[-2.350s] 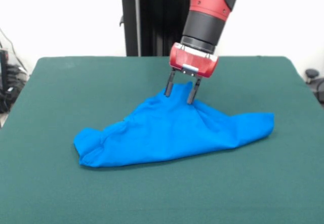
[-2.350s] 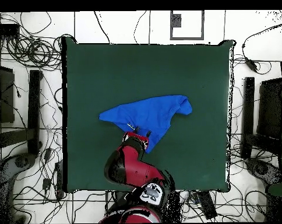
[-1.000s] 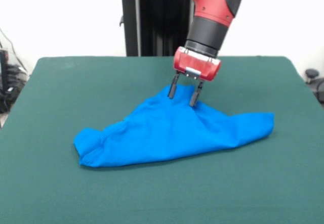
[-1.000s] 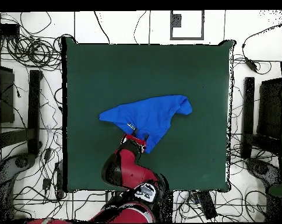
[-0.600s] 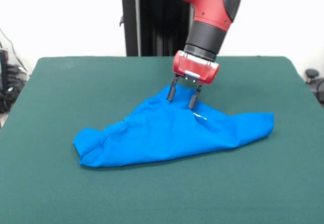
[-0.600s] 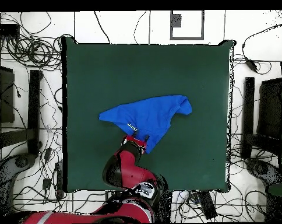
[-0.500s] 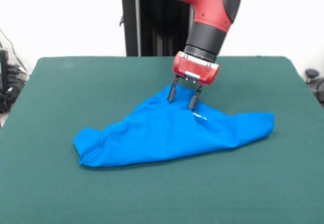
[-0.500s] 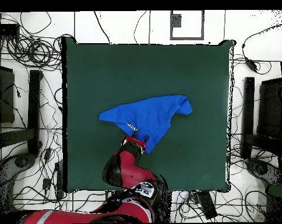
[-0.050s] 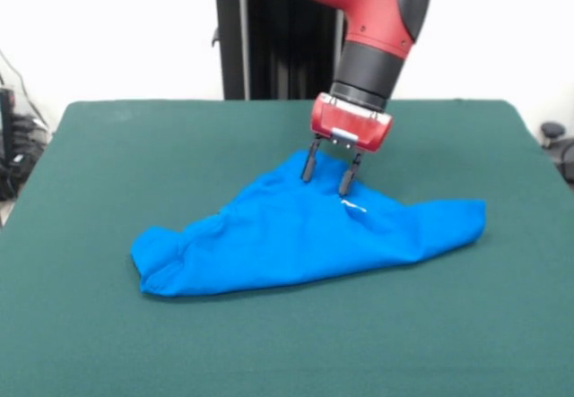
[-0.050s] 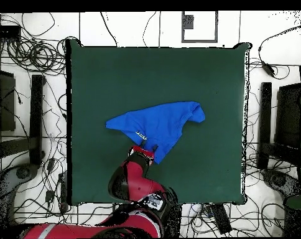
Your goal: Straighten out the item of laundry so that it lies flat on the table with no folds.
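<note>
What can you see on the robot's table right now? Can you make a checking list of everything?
Surface: the table has a dark green cloth top.
Job's things: the T-shirt is bright blue and lies in a rumpled, folded heap near the middle, not flat yet. A small white mark shows on it near the gripper.
Clutter: nothing seen on the table besides the shirt.
Grippers: the gripper is open, its two fingers apart at the shirt's far peak, holding nothing.
Cables: many loose cables lie on the floor around the table in the overhead view.
Surroundings: a white wall and the black pedestal stand behind the table.
</note>
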You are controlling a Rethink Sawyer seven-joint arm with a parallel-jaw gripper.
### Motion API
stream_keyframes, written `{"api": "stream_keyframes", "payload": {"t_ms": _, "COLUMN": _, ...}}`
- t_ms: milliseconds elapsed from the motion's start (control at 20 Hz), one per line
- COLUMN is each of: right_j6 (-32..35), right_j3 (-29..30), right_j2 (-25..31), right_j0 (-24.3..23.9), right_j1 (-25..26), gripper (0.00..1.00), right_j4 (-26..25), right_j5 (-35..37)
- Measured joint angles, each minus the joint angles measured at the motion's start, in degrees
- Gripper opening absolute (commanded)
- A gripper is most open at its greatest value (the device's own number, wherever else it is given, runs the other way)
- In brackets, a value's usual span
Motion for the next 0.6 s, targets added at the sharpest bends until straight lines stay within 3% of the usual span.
{"api": "stream_keyframes", "payload": {"t_ms": 100, "right_j6": 0.00, "right_j3": 0.07, "right_j2": 0.00, "right_j0": 0.03, "right_j1": 0.00, "gripper": 1.00, "right_j4": 0.00, "right_j5": -0.11}}
{"api": "stream_keyframes", "payload": {"t_ms": 150, "right_j6": 0.00, "right_j3": 0.10, "right_j2": 0.01, "right_j0": 0.04, "right_j1": 0.00, "gripper": 0.00, "right_j4": 0.00, "right_j5": -0.16}}
{"api": "stream_keyframes", "payload": {"t_ms": 600, "right_j6": 0.00, "right_j3": 0.35, "right_j2": 0.07, "right_j0": 0.05, "right_j1": 0.00, "gripper": 0.00, "right_j4": 0.00, "right_j5": -0.98}}
